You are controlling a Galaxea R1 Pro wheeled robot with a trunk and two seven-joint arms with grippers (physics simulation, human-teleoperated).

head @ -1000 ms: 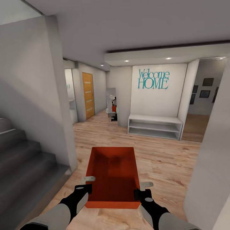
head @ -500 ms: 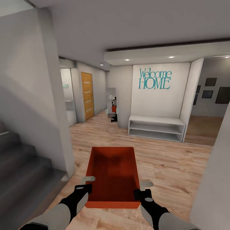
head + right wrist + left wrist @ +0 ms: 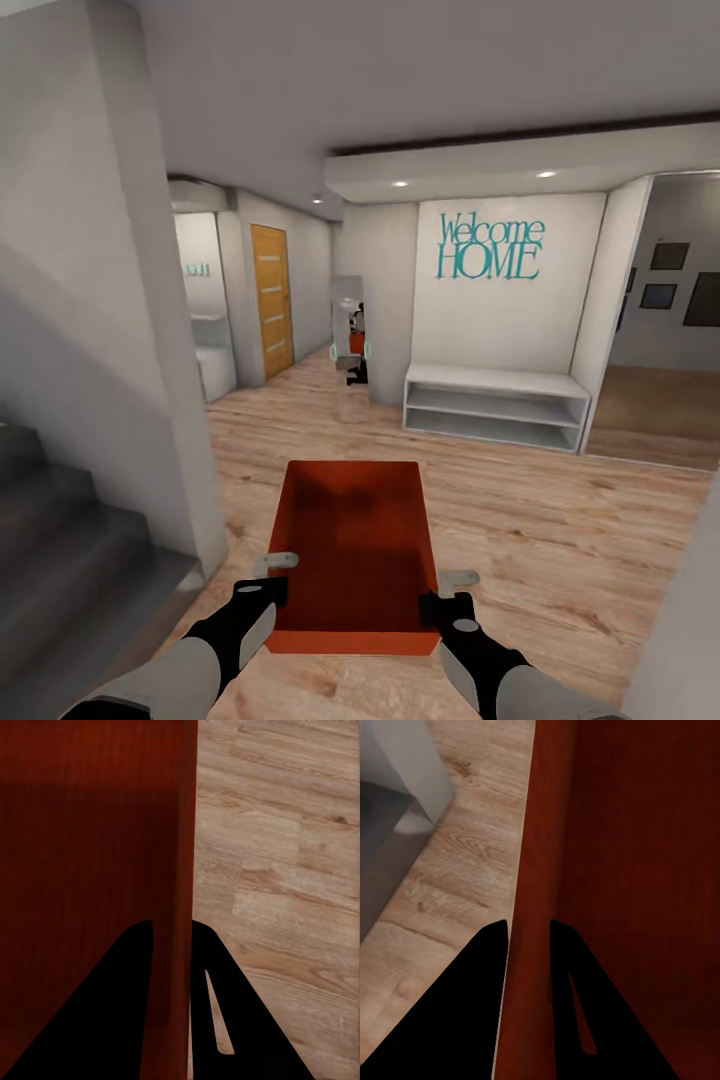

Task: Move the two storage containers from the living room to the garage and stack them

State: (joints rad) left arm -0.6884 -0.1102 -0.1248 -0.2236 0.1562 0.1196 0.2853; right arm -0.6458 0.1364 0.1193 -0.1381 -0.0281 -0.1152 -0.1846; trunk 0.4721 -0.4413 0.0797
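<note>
Two grippers, left (image 3: 262,590) and right (image 3: 440,607), each clamp a thin side wall of the orange-red storage container (image 3: 352,540), held low over the hallway's wood plank floor (image 3: 520,520); it looks light, rigid and smooth-walled, so opposite-wall grips seem right.

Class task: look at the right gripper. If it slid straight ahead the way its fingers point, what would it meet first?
The right gripper is clamped on the storage container wall, so it would probably just run further along that wall; beyond the container lies wood plank floor, though depth is unclear.
</note>
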